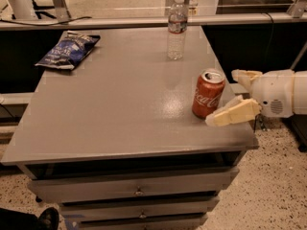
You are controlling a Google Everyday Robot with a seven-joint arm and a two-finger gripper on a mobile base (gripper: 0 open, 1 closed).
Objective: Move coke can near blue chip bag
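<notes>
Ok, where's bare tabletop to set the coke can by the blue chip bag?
Widest free patch on the table: in front of the blue chip bag at back left and the water bottle. The front-left strip below the bag is bare. Crowded at the right edge, where the open gripper sits beside the coke can.

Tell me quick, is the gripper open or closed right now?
Gripper: jaws open, beside the coke can, holding nothing.

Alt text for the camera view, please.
The cream two-finger gripper, open, sits at the right edge of the grey table beside the red Coca-Cola aluminium can, not gripping it. The crinkled dark-blue chip bag lies at the far left corner; a clear plastic water bottle stands far centre.
</notes>
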